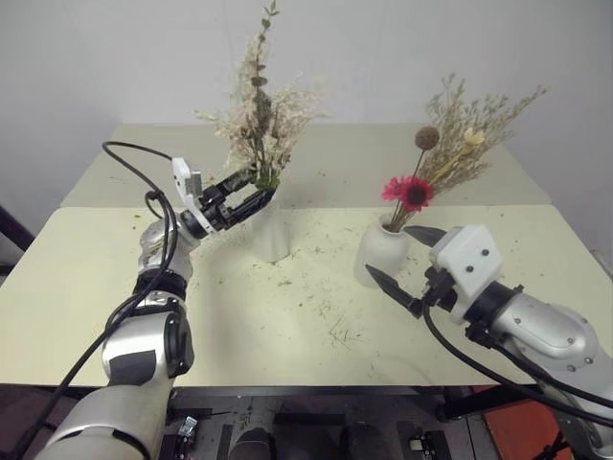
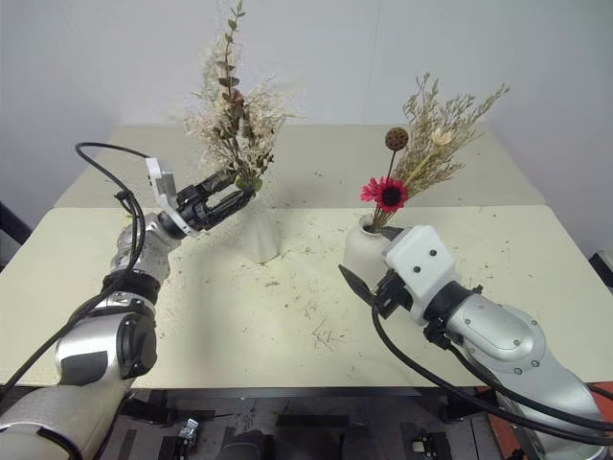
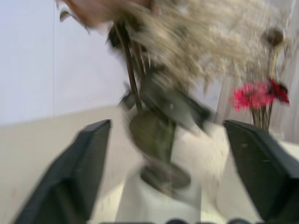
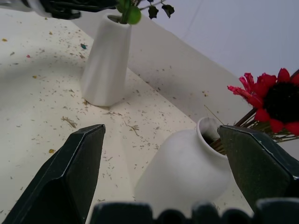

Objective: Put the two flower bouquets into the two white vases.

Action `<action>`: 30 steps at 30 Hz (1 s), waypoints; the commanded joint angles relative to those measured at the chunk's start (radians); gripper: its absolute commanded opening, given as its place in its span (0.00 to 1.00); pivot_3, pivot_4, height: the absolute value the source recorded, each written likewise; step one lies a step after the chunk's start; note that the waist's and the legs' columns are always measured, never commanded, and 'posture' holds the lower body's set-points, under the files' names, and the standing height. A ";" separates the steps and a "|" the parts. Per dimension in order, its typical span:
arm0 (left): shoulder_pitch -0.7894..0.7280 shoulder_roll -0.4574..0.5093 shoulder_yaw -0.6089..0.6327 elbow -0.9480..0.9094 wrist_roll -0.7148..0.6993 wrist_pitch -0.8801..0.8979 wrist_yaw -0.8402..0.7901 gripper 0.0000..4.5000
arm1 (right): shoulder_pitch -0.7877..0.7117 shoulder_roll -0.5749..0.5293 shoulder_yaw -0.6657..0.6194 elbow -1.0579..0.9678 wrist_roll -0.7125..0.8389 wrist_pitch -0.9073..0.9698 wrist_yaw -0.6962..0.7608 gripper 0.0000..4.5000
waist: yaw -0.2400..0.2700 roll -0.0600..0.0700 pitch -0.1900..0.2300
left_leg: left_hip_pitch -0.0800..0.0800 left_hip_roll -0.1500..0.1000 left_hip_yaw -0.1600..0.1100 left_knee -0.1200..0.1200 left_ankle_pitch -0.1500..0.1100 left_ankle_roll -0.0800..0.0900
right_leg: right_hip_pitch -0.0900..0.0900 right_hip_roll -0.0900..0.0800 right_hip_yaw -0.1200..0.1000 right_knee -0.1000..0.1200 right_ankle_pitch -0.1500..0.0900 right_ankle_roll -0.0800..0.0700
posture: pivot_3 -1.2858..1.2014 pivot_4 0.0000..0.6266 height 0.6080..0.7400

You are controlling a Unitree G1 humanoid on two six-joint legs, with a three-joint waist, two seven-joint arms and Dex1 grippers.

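Both bouquets stood in vases on the table (image 1: 115, 316) — the cream-sprig bunch (image 1: 257, 125) in the tall vase (image 1: 271, 230), the red-daisy bunch (image 1: 450, 144) in the round vase (image 1: 381, 251). The left gripper (image 1: 251, 192) straddled the stems at the tall vase's mouth, fingers spread; the right gripper (image 1: 400, 257) was spread wide beside the round vase — empty.

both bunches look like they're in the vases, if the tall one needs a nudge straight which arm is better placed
Left, probably. The left gripper is open right at the mouth of the tall vase, beside the stems of the cream bouquet. The right gripper, also open, sits by the round vase holding the red daisy bouquet.
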 commanded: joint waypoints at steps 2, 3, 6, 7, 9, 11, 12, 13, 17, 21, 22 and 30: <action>0.064 0.060 -0.010 -0.164 -0.016 0.054 -0.009 0.99 | 0.004 0.007 -0.004 -0.015 -0.021 -0.031 0.005 1.00 | 0.001 0.000 0.000 | 0.000 0.000 0.000 0.000 0.000 0.000 | 0.000 0.000 0.000 0.000 0.000 0.000 | 0.52 0.24 1.00; 0.084 0.067 -0.012 -0.195 -0.020 0.063 -0.004 0.99 | 0.002 0.008 -0.002 -0.013 -0.023 -0.031 0.005 1.00 | 0.003 0.000 0.000 | 0.000 0.000 0.000 0.000 0.000 0.000 | 0.000 0.000 0.000 0.000 0.000 0.000 | 0.52 0.24 1.00; 0.203 0.108 0.014 -0.369 -0.066 0.126 0.016 0.99 | 0.009 0.008 -0.003 -0.011 -0.035 -0.038 0.009 1.00 | 0.000 0.001 0.000 | 0.001 0.001 0.000 0.000 0.000 0.000 | 0.000 0.000 0.000 0.000 0.000 0.000 | 0.52 0.24 1.00; 0.251 0.129 0.021 -0.438 -0.077 0.152 0.026 0.99 | 0.018 0.004 -0.017 -0.010 -0.035 -0.045 0.017 1.00 | -0.002 0.001 0.000 | 0.001 0.001 0.000 0.000 0.000 0.000 | 0.000 0.000 0.001 0.000 0.000 0.000 | 0.52 0.24 1.00; 0.320 0.165 0.024 -0.542 -0.097 0.208 0.035 0.99 | 0.030 -0.001 -0.048 -0.003 -0.031 -0.056 0.032 1.00 | -0.002 0.001 0.000 | 0.001 0.002 0.000 0.000 0.000 0.000 | 0.000 0.001 0.001 0.000 0.000 0.000 | 0.52 0.24 1.00; 0.394 0.218 0.009 -0.654 -0.101 0.264 0.031 0.99 | 0.066 -0.020 -0.110 0.012 -0.021 -0.081 0.073 1.00 | 0.000 0.001 0.000 | 0.001 0.002 0.000 0.000 0.000 0.000 | 0.000 0.001 0.001 0.000 0.000 0.000 | 0.52 0.24 1.00; 0.417 0.236 0.001 -0.691 -0.102 0.285 0.033 0.99 | 0.078 -0.027 -0.132 0.019 -0.018 -0.091 0.090 1.00 | 0.003 0.001 0.000 | 0.002 0.002 0.000 0.000 0.000 0.000 | 0.000 0.001 0.001 0.000 0.000 0.000 | 0.52 0.24 1.00; 0.448 0.260 -0.004 -0.736 -0.099 0.297 0.030 0.99 | 0.102 -0.040 -0.169 0.029 -0.013 -0.107 0.120 1.00 | 0.007 0.001 0.000 | 0.002 0.002 0.001 0.000 0.000 0.000 | 0.001 0.001 0.001 0.000 0.000 0.000 | 0.52 0.24 1.00; 0.527 0.331 0.000 -0.864 -0.110 0.346 0.039 0.99 | 0.183 -0.089 -0.307 0.093 -0.002 -0.176 0.240 1.00 | 0.013 0.001 0.000 | 0.004 0.002 0.001 -0.001 0.000 0.000 | 0.003 0.000 0.000 -0.006 0.000 0.000 | 0.52 0.24 1.00; 0.579 0.391 0.007 -0.956 -0.122 0.396 0.057 0.99 | 0.249 -0.135 -0.435 0.173 0.000 -0.252 0.350 1.00 | 0.008 0.001 0.000 | 0.009 0.002 0.001 -0.001 0.000 0.000 | 0.010 0.000 0.000 -0.008 0.000 0.000 | 0.52 0.24 1.00; 0.589 0.402 0.009 -0.974 -0.125 0.403 0.057 0.99 | 0.261 -0.147 -0.465 0.193 0.006 -0.263 0.378 1.00 | 0.008 0.001 0.000 | 0.010 0.002 0.001 -0.001 0.000 0.000 | 0.010 0.000 0.000 -0.008 0.000 0.000 | 0.52 0.24 1.00; 0.578 0.439 0.000 -1.003 -0.125 0.425 0.086 0.99 | 0.320 -0.148 -0.552 0.237 0.018 -0.280 0.441 1.00 | 0.007 0.001 0.000 | 0.010 0.003 0.001 -0.002 0.000 0.000 | 0.010 0.001 0.000 -0.008 0.000 0.000 | 0.52 0.24 1.00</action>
